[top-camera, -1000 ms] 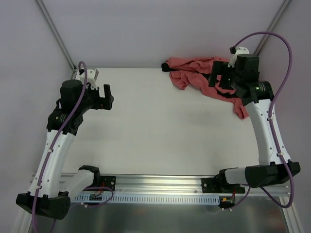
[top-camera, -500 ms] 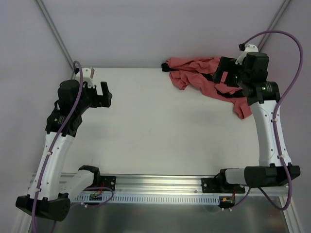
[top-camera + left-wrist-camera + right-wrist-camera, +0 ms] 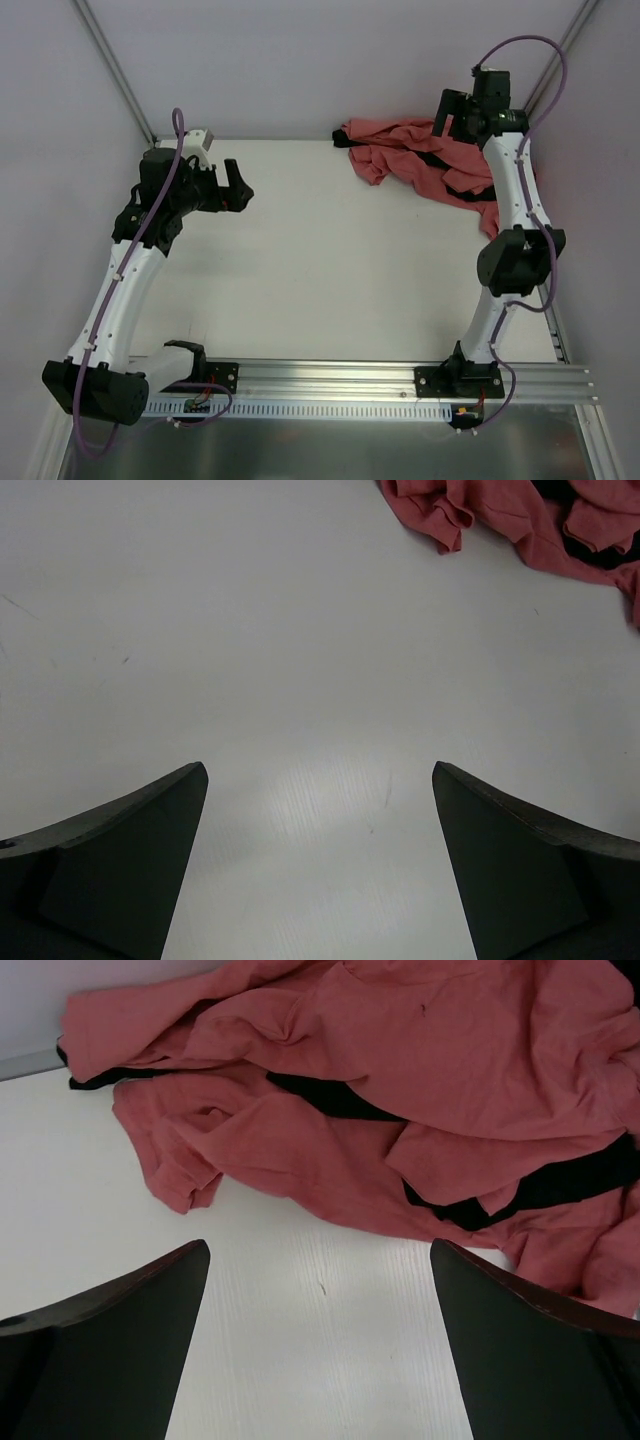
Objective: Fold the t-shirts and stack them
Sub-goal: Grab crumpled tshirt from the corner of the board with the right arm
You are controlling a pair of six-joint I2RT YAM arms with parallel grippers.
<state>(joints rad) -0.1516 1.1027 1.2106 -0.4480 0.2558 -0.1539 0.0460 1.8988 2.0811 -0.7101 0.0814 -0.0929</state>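
Note:
Several salmon-red t-shirts (image 3: pixel 415 160) lie in one crumpled heap at the table's back right corner, with black cloth showing between the folds. My right gripper (image 3: pixel 447 113) is raised over the back of the heap, open and empty. In the right wrist view the heap (image 3: pixel 400 1090) fills the top, and the gripper (image 3: pixel 318 1345) has bare table between its fingers. My left gripper (image 3: pixel 243 188) is open and empty over the table's left side, well apart from the heap. In the left wrist view (image 3: pixel 320 865) only the heap's edge (image 3: pixel 520 520) shows at the top right.
The white table (image 3: pixel 330 270) is closed in by pale walls at the back and sides, with metal posts (image 3: pixel 115 65) in the back corners. A metal rail (image 3: pixel 330 380) with the arm bases runs along the near edge. Purple cables loop over both arms.
My right arm has straightened and swung toward the back corner, and its gripper is now lower over the heap's rear. My left gripper has shifted a little to the right. Both stayed open.

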